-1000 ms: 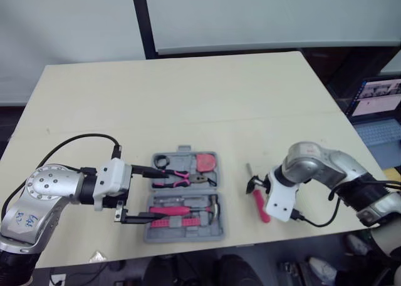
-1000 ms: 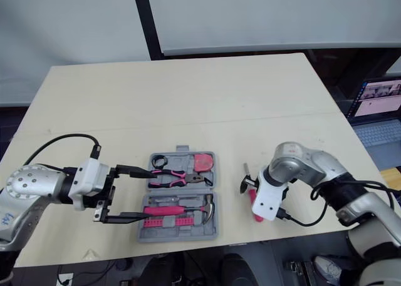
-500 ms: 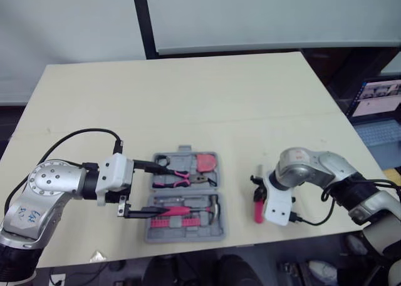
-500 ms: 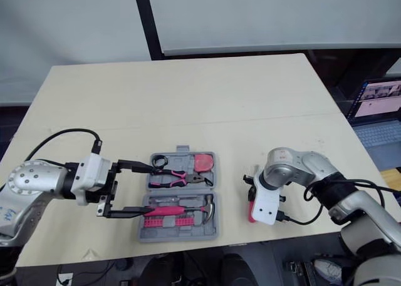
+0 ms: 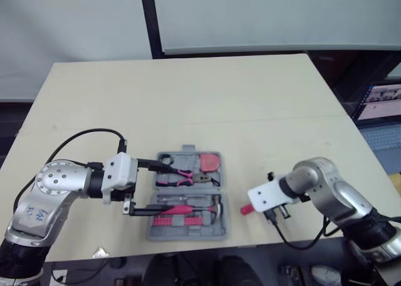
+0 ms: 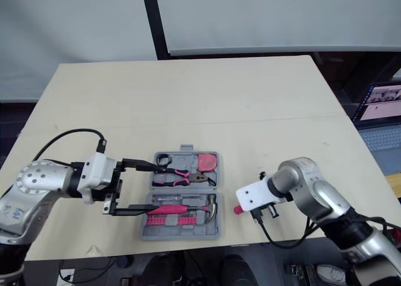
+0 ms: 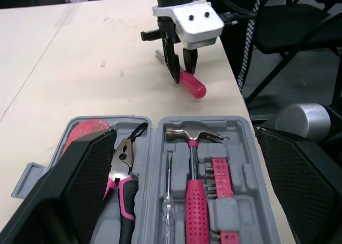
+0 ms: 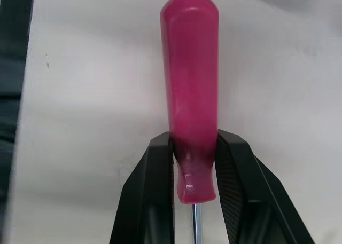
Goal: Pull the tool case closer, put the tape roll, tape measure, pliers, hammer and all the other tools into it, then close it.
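Right gripper jaws are clenching a glossy, rounded pink screwdriver; left gripper jaws are gaping astride the grey moulded tool case.

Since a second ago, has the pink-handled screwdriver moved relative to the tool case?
Yes. The screwdriver, gripped by the right gripper, has turned and come nearer the tool case's right edge, its handle now pointing toward the case.

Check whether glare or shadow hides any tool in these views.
Left eye view: even light, no hard shadow across the open tool case, its contents plainly lit. Left wrist view: a small glint on the head of the hammer, nothing masked. Right wrist view: a soft sheen along the pink screwdriver handle held in the right pincer.
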Tool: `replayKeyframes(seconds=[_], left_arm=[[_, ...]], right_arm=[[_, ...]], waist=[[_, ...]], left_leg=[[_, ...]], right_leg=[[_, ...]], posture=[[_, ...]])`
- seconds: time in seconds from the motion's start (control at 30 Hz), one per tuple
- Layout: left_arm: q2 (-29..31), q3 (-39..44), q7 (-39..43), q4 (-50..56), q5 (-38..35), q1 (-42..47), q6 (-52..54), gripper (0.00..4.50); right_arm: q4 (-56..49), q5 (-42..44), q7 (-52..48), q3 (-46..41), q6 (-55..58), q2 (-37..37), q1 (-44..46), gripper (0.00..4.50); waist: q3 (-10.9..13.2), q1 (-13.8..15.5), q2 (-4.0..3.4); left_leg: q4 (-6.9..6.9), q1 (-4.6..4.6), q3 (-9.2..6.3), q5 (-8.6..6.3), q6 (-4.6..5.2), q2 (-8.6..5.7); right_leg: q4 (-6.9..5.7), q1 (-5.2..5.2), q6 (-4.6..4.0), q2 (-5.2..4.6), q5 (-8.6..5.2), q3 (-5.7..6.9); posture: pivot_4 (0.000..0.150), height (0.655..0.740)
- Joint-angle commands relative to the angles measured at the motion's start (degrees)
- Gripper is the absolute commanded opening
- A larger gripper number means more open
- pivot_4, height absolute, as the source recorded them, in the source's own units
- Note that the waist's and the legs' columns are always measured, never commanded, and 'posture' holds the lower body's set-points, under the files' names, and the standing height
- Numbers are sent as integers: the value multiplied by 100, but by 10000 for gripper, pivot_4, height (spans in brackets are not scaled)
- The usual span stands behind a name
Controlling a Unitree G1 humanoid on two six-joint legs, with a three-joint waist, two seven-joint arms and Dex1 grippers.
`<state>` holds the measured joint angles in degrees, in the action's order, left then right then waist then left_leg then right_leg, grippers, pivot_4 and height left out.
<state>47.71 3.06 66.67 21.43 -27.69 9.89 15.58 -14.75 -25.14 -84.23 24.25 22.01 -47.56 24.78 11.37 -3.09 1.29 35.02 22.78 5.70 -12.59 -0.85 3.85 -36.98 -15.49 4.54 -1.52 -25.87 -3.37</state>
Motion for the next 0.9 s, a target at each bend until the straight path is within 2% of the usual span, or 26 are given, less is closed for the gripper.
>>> replayKeyframes(seconds=[0.03, 0.07, 0.13, 0.2, 0.27, 0.5, 0.73, 0.9], left_arm=[[-102, -82, 2, -26, 60, 153, -195, 45000], [-127, -102, 20, -75, 78, 173, -240, 45000], [-164, -140, 33, -128, 113, 201, -292, 45000], [-189, -171, 44, -163, 142, 212, -339, 45000], [-195, -173, 63, -194, 150, 214, -385, 45000], [-210, -168, 49, -215, 160, 199, -451, 45000], [-197, -128, 46, -192, 125, 189, -435, 45000], [-167, -111, 103, -254, 110, 245, -433, 45000]], right_arm=[[-570, -111, 88, -324, 2138, 241, -44, 5481], [-696, -55, 115, -297, 3346, 386, 27, 5481], [-872, 153, 154, -188, 4900, 477, 187, 5481], [-895, 526, 399, -93, 6247, 566, 485, 5481], [-451, 631, 843, -368, 6959, 956, 731, 5481], [699, 748, 2144, -1215, 7049, 1876, 1054, 5481], [1144, 1132, 3189, -1574, 7049, 2383, 1192, 5481], [1106, 1520, 3671, -1919, 7049, 2494, 1106, 5481]], waist=[[0, 1, 0], [-1, 1, 0], [-2, -12, -3], [-2, -17, -4], [-2, -30, -3], [-2, -8, -3], [-3, -61, -1], [-5, -83, 3]], left_leg=[[-1, 0, 0, -1, -2, 0], [-3, 1, -1, -2, -4, 1], [-7, 5, 1, -1, -7, 1], [-7, 23, 1, 0, -9, 2], [-6, 34, 1, 1, -10, 2], [-5, 42, 4, -1, -8, -5], [-7, 44, 12, 1, -10, -1], [-5, 42, 12, 2, -10, -1]], right_leg=[[1, 0, 0, 0, 0, 0], [4, -2, -1, 2, -1, 0], [2, -9, -4, 3, -2, -2], [-2, -30, -4, 6, -2, -2], [-3, -42, -4, 5, -2, -2], [7, -44, -2, 3, -2, -1], [0, -55, 0, 9, -1, -8], [-4, -54, 4, 8, 2, -8]], posture=[[1500, 7400], [1500, 7400], [1500, 7400], [1500, 7400], [1500, 7400], [1500, 7400], [1500, 7400], [1500, 7400]])
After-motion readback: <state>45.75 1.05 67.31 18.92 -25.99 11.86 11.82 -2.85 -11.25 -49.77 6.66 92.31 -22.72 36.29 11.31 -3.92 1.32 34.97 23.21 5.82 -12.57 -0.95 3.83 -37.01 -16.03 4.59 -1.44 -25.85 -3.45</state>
